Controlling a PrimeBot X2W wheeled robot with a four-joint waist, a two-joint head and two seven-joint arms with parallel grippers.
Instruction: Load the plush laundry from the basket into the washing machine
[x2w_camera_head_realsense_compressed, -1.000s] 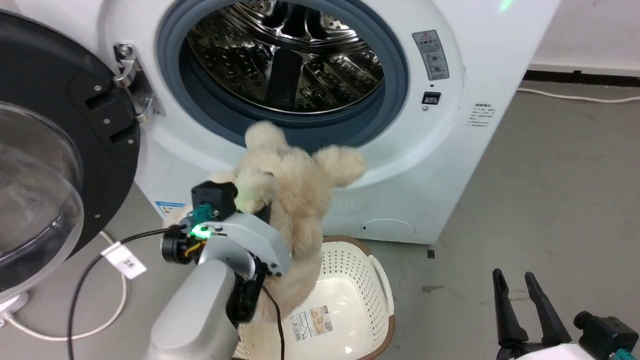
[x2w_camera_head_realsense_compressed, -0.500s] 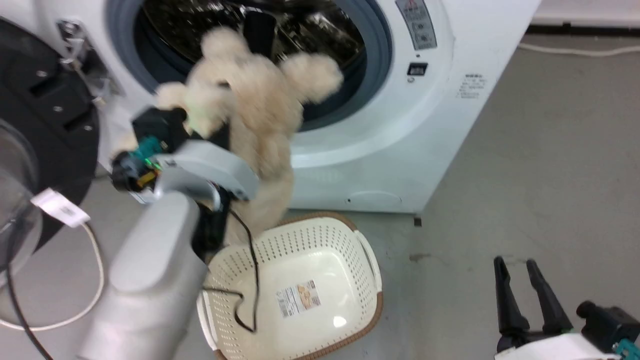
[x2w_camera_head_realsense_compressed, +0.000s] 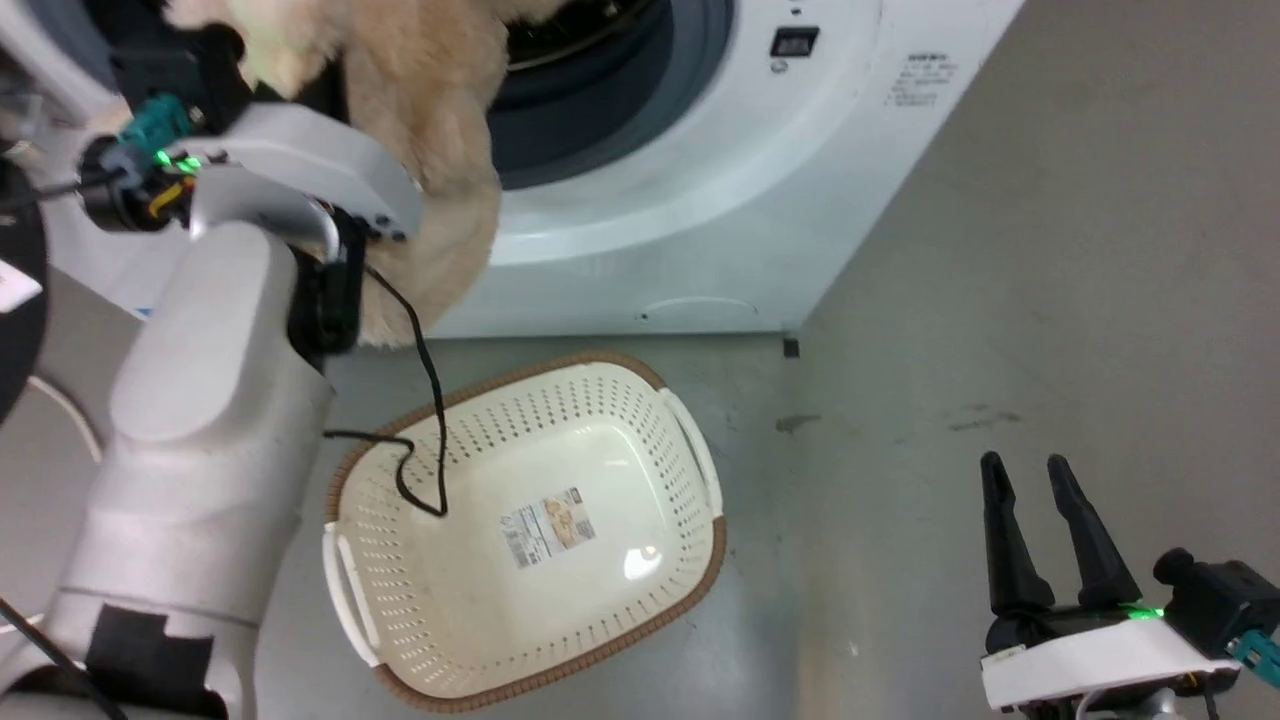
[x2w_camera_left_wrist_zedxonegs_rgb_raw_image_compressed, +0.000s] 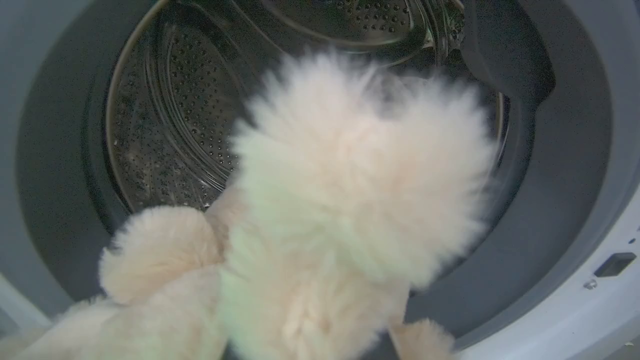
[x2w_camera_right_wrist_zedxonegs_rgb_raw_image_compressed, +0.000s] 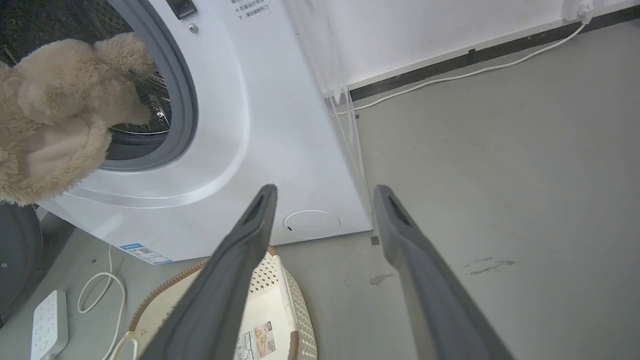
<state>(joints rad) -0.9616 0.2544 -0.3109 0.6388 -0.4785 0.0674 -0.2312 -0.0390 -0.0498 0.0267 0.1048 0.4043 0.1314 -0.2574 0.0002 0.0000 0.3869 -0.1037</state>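
Plush laundry (x2w_camera_head_realsense_compressed: 420, 130) at upper left of the frame, raised into washing machine (x2w_camera_head_realsense_compressed: 700, 180) mouth for dropping inside. Gripped it with left hand (x2w_camera_head_realsense_compressed: 318, 90), half buried in fur. Held right hand (x2w_camera_head_realsense_compressed: 1022, 468) at lower right, spread, empty, aside.

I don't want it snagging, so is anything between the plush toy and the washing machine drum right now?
Nothing visible blocks it. The plush toy is at the mouth of the washing machine, with the open steel drum directly behind it.
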